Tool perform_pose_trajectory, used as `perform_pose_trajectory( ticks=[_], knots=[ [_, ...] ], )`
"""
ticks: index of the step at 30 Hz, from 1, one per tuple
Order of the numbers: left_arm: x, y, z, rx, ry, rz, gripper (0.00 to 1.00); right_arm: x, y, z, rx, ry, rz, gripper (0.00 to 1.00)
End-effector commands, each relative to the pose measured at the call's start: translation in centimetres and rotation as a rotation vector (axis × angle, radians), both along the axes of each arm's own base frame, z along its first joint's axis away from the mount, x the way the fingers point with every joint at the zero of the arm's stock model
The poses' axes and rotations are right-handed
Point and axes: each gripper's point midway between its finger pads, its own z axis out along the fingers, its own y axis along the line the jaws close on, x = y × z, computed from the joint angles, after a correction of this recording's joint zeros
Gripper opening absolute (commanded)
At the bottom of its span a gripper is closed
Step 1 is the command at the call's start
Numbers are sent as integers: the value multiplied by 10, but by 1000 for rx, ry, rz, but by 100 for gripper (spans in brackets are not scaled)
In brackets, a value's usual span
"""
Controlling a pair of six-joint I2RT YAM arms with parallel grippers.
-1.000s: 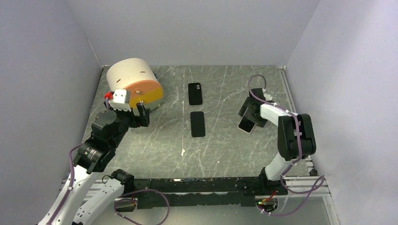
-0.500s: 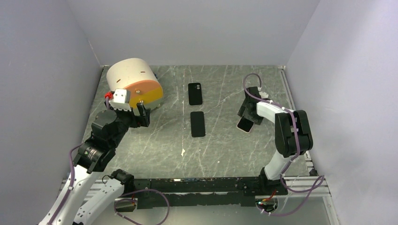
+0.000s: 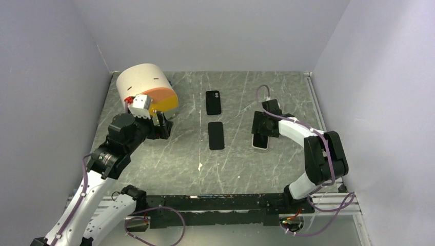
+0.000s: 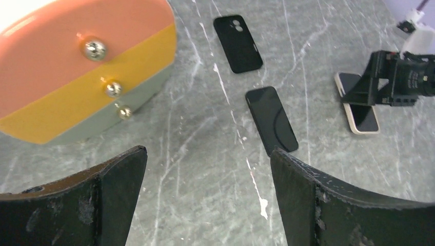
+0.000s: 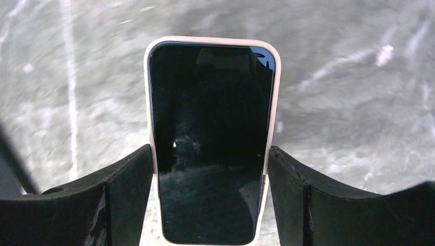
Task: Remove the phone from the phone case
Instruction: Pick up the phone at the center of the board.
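- A round cream drawer box [image 3: 143, 84] sits at the far left of the grey marbled table [image 3: 169, 154]. Its face has an orange, a yellow and a grey-green front, each with a small metal knob.
- The left gripper [image 4: 205, 154] hangs just beside that face, above the table. Its fingers are spread wide with nothing between them.
- Near the middle, a black case [image 3: 213, 102] lies flat with its camera cut-out at the far end. A black phone [image 3: 216, 135] lies just nearer the arms, apart from it.
- A small white speck [image 3: 199, 165] lies on the table, nearer the arms than the black phone.
- Right of centre lies the phone [image 5: 210, 143], screen up and dark. It is still seated in its cream case [image 5: 211, 39], whose rim shows all round the glass.
- The right gripper [image 5: 210, 151] is low over the far half of the phone. One finger presses against each long side of the cream case, clamping it across its width.
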Motion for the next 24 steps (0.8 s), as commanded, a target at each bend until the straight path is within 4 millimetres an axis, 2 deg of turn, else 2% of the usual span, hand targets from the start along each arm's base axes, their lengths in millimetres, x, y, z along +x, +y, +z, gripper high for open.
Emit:
perform_pose_trajectory(
  ticks=[1,4,8,13,15,21,24],
  knots=[
    [-5,-20,13,-75,34,-84,94,25,43,58,4,-238,274,22],
    [-5,-28,8,-87,71,-116,94,23,72,82,40,-331,419,11],
    [-3,-42,2,-134,124,-160,94,11,113,115,100,-474,671,0],
    [1,-60,-8,-201,201,-199,94,-18,158,144,128,-612,1030,0],
    [2,-65,-12,-229,229,-207,94,-28,171,152,127,-650,1141,0],
    [6,-85,-9,-292,266,-280,94,-50,195,167,56,-735,1437,0],
    [8,-97,-10,-314,297,-331,91,-61,207,175,37,-780,1574,0]
  ],
)
